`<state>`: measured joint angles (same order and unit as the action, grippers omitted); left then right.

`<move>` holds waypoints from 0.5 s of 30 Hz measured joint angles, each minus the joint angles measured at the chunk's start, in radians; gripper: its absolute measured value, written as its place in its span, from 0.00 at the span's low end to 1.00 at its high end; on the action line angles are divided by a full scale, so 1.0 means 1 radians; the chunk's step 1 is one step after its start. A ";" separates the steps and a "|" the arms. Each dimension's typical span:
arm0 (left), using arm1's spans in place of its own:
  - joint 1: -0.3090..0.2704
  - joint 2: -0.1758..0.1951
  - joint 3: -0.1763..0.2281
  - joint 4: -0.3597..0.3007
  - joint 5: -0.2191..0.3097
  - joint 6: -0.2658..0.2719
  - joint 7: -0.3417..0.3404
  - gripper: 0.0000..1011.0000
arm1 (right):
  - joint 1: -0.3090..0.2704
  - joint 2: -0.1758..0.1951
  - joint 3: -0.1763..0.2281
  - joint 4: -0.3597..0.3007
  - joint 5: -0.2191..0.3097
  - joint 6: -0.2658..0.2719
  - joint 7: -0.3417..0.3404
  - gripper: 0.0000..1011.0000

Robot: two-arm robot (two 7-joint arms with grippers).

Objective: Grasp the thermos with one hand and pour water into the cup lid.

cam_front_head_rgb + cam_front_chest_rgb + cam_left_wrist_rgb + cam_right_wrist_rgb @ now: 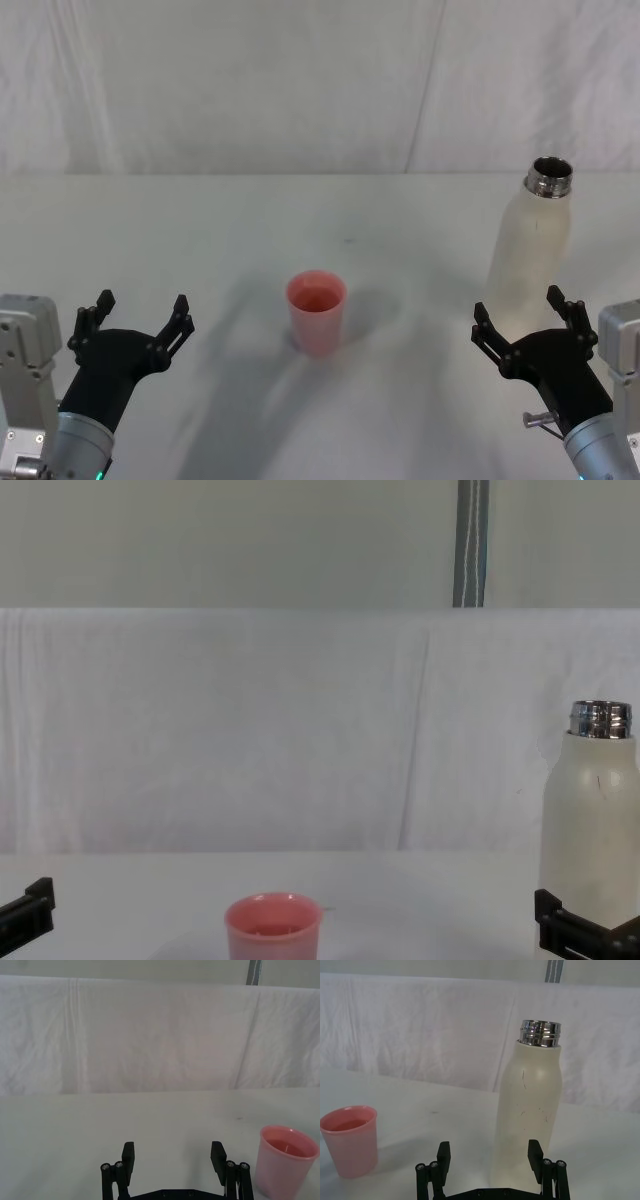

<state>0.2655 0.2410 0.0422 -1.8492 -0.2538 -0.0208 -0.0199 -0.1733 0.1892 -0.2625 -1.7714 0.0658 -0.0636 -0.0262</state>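
My right gripper [526, 318] sits spread wide just before the upright cream-white steel-necked thermos [530, 253]. My left gripper [140, 320], equally wide, holds nothing, left of the small pink plastic cup lid [317, 311].

A white table [200, 240] runs back to a draped white cloth [300, 80] at the far side. The pink cup [317, 312] stands upright near the middle. The cream bottle [532, 250] stands upright on the right, uncapped, its steel neck bare. The right gripper [527, 317] sits at its near side, fingers spread. The left gripper [140, 318] waits near left, spread too, well apart from the cup.
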 joint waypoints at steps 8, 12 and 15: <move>0.000 0.000 0.000 0.000 0.000 0.000 0.000 0.99 | 0.000 0.000 0.000 0.000 0.000 0.000 0.000 0.99; 0.000 0.000 0.000 0.000 0.000 0.000 0.000 0.99 | 0.000 0.000 0.000 0.000 0.000 0.000 0.000 0.99; 0.000 0.000 0.000 0.000 0.000 0.000 0.000 0.99 | 0.000 0.000 0.000 0.000 0.000 0.000 0.000 0.99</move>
<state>0.2655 0.2410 0.0422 -1.8492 -0.2538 -0.0208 -0.0199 -0.1732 0.1892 -0.2625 -1.7714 0.0658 -0.0636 -0.0261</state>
